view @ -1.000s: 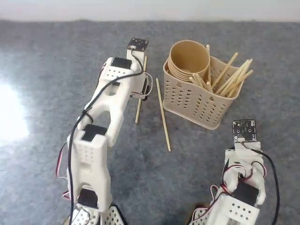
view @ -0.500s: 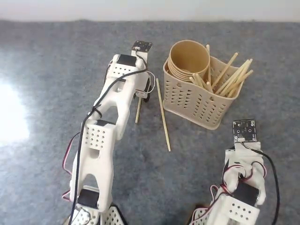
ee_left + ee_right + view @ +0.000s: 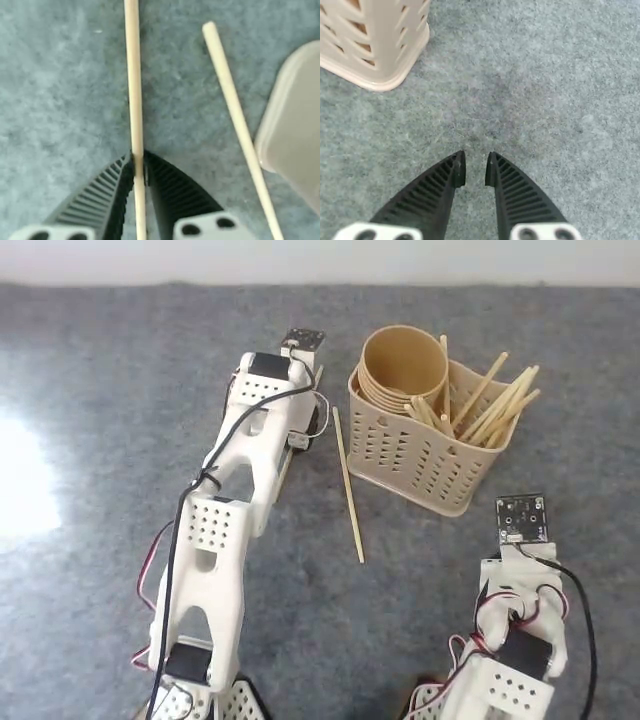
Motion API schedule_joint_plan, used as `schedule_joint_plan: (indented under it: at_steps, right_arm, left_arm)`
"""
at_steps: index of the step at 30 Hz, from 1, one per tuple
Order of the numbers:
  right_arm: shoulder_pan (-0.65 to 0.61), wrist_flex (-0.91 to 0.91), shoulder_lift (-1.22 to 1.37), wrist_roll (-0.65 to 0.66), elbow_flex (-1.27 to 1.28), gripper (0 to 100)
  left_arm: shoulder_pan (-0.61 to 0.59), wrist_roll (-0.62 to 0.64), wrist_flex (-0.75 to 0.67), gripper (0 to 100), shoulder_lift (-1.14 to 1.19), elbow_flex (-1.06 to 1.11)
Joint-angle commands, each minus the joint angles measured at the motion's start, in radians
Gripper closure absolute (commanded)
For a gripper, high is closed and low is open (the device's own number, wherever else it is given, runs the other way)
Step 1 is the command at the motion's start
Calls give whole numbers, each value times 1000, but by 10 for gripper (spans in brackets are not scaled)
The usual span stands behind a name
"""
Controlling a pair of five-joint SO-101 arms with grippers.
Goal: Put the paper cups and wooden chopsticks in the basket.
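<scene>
- The left pincer (image 3: 135, 160) is pinching a chopstick (image 3: 132, 75) that lies flat on the tabletop (image 3: 90, 390), to the left of the basket (image 3: 420, 455). The stick sits square between the ribbed pads, so I judge a straight, level lift is called for, tipping it in only once it is above the basket's rim.
- That arm is stretched far forward and low, with its wrist beside the basket's left wall.
- A second chopstick (image 3: 347, 485) lies loose between the held one and the basket. The lift should not brush it.
- The basket holds stacked paper cups (image 3: 403, 360) and other chopsticks (image 3: 495, 400).
- The right pincer (image 3: 475, 170) is folded back on the basket's near side, parted only slightly and empty.
</scene>
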Motion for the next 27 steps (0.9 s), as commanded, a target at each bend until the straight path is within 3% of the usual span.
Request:
schedule_joint_plan:
  at_steps: [1,8,11,19,27]
  right_arm:
    - [-12,-8,-5,14,21,919]
    - [-16,65,-13,8,-69,916]
    - [-116,168,-5,5,-212,916]
    - [-334,185,-4,17,-304,915]
    - [-404,243,7,192,-450,915]
  left_arm:
    - [-32,-12,81,988,-21,-79]
    - [-81,-12,83,988,-219,8]
    - [-58,-26,80,988,-345,148]
    - [23,-21,77,988,-718,417]
    - [3,-26,77,988,-951,621]
